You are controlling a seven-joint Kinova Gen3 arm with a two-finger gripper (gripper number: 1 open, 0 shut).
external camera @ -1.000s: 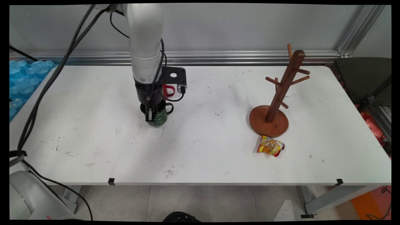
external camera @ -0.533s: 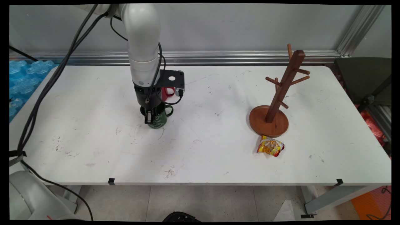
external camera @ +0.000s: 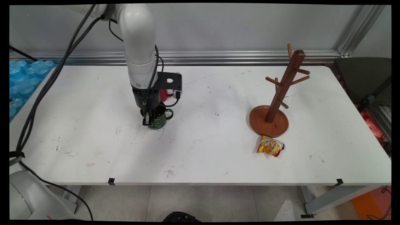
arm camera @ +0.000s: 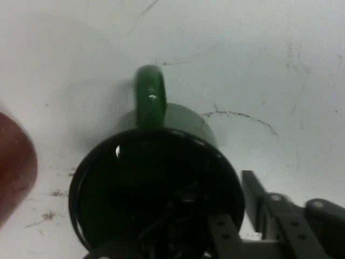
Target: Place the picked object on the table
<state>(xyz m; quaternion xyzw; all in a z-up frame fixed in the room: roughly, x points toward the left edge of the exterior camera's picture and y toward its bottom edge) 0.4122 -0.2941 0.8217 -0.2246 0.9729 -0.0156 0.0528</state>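
A dark green mug (external camera: 159, 120) stands left of the table's middle, its handle pointing right in the main view. My gripper (external camera: 148, 119) comes straight down on the mug's left rim and is shut on it. In the hand view the green mug (arm camera: 153, 116) fills the centre, its black inside facing me. My gripper (arm camera: 233, 209) straddles the rim there, one finger (arm camera: 252, 190) outside the wall and the other inside. A red mug (external camera: 162, 94) sits just behind, mostly hidden by the hand, and the red mug (arm camera: 13, 167) shows as a blur at the left edge.
A wooden mug tree (external camera: 278, 93) on a round base stands on the right of the white table (external camera: 218, 156). A yellow and red snack packet (external camera: 270, 147) lies just in front of that base. Blue plastic-wrapped bottles (external camera: 22, 81) sit beyond the table's left edge.
The arm and gripper have shifted a little to the left and towards the near side, and the green mug has gone along with them. The red mug is more hidden now.
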